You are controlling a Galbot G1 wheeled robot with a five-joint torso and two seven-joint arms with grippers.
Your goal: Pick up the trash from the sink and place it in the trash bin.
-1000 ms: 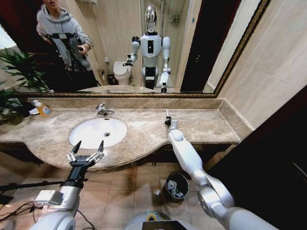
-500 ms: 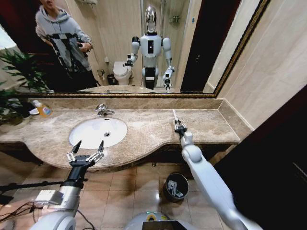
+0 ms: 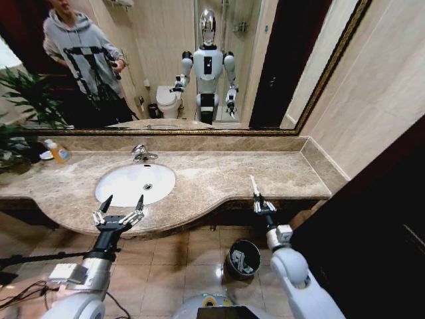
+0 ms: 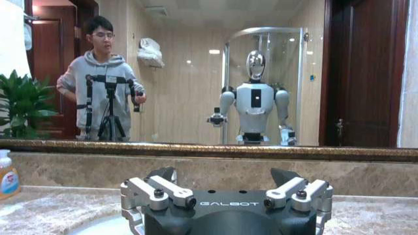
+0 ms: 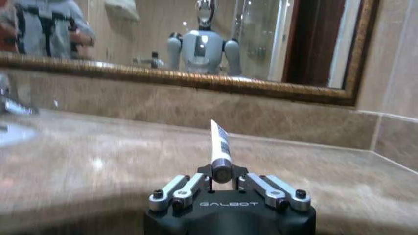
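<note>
My right gripper (image 3: 261, 203) hangs just past the counter's front edge, right of the sink (image 3: 113, 188), shut on a trash piece. The piece is a small white tube (image 3: 254, 187) with a blue label, pointing forward out of the gripper. The right wrist view shows the same white tube (image 5: 219, 144) clamped between the fingers of the right gripper (image 5: 222, 177). The trash bin (image 3: 232, 255) is a round black bucket on the tiled floor, below and slightly left of that gripper, with white bits inside. My left gripper (image 3: 122, 203) is open at the counter edge before the white basin, holding nothing.
A chrome faucet (image 3: 141, 153) stands behind the basin and an amber soap bottle (image 3: 59, 152) at the far left of the marble counter (image 3: 206, 179). A mirror runs along the back. A dark cabinet (image 3: 372, 219) is close on the right. Cables lie on the floor at the left.
My right arm has drawn back from over the counter toward its front edge and to the right, still holding the tube. The left gripper has not moved.
</note>
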